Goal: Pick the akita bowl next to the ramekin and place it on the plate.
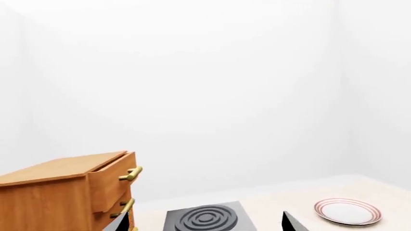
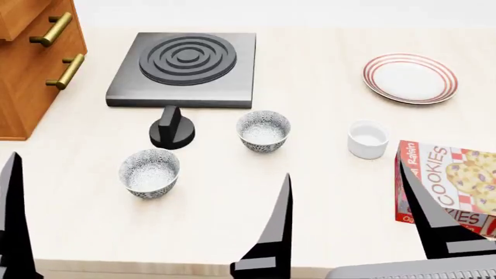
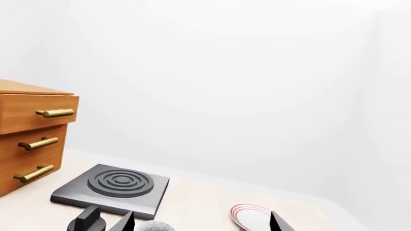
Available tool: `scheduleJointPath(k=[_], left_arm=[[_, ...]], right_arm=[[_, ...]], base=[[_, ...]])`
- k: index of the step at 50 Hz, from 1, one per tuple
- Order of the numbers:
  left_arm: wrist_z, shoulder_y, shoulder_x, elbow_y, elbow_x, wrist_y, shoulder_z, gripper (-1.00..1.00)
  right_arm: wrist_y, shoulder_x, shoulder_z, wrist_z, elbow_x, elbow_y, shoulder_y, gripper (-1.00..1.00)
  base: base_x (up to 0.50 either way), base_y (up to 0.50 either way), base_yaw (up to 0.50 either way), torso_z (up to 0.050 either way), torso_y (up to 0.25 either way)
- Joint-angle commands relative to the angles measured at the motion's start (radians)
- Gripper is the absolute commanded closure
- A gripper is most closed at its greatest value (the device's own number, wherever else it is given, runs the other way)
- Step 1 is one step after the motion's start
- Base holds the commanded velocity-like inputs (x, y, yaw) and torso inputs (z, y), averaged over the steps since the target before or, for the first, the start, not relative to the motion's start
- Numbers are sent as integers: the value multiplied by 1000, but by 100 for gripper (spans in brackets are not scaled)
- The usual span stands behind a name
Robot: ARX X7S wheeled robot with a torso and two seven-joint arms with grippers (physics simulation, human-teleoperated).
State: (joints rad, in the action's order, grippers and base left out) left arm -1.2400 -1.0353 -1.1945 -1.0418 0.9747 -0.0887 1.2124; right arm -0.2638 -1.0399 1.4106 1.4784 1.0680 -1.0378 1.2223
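While both grippers' jaws are hanging spread and empty at the head view's lower edge (left gripper (image 2: 147, 232), right gripper (image 2: 349, 215)), nothing is getting grasped yet. Akita bowl (image 2: 263, 131) is sitting centre frame on the tabletop (image 2: 310, 174), ramekin (image 2: 367, 139) beside it at right, plate (image 2: 410, 78) waiting upper right. Pick and place both remaining.

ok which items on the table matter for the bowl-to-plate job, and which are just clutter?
Job:
akita bowl, the one nearer the ramekin
ramekin, landmark only
plate, the drop spot

Clutter:
second patterned bowl
black knob
burner slab
cookie box
wooden drawers
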Motion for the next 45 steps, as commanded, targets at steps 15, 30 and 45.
scheduleJointPath(k=[15, 30, 45], left_arm=[[-19, -55, -11, 9, -7, 22, 67, -100], [-20, -67, -6, 16, -4, 22, 79, -100], [-20, -77, -6, 17, 0, 20, 85, -100]], right_arm=[[61, -23, 47, -5, -32, 9, 1, -100], [69, -25, 49, -9, -30, 15, 5, -100], [68, -24, 50, -5, -26, 13, 11, -100]], base=[[5, 0, 0, 0, 0], [54, 0, 0, 0, 0], [89, 0, 0, 0, 0]])
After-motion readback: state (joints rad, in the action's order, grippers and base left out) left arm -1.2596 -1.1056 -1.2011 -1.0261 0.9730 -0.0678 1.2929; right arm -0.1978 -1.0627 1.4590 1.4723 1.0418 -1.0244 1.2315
